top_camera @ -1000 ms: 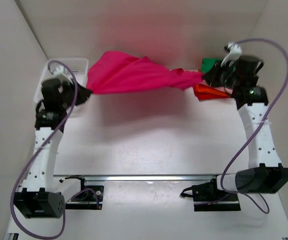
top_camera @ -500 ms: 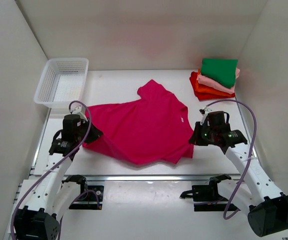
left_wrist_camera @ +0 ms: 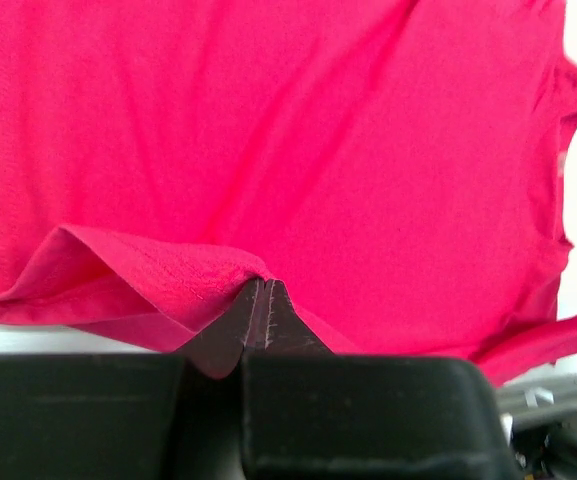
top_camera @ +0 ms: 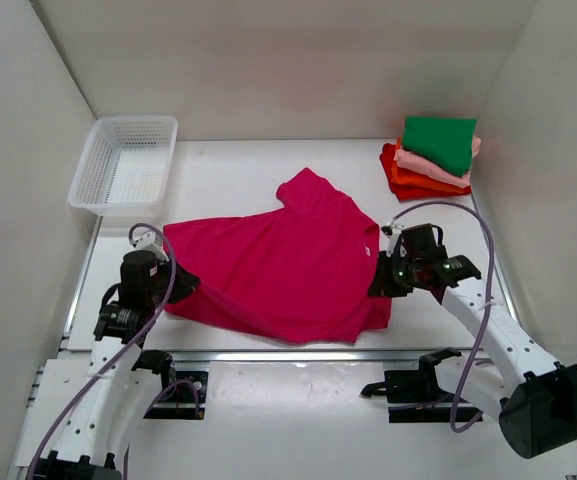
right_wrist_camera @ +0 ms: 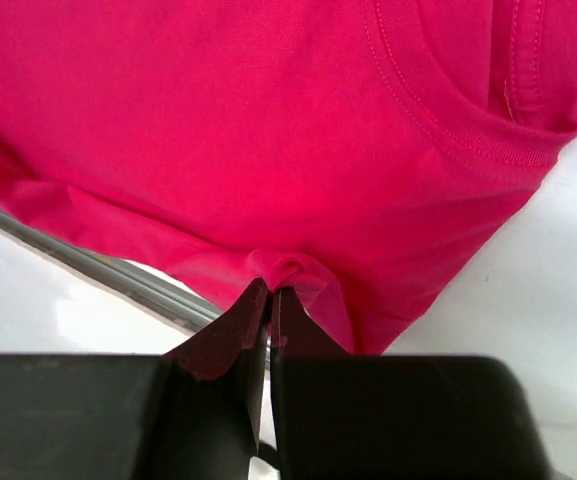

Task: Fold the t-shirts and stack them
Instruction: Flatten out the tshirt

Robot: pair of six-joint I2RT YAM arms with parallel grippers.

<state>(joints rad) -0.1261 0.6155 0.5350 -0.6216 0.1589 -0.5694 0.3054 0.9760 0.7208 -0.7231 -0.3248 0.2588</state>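
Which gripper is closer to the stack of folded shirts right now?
Right. The right gripper, pinching the magenta shirt by its edge, sits on the near side of the stack; the left gripper holds the opposite edge, across the table.

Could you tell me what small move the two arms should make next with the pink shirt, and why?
Probably draw the two grippers slightly apart to pull the cloth taut. The left gripper and right gripper are each shut on a pinched edge of the magenta t-shirt, which lies spread on the table but is rumpled along its near edge.
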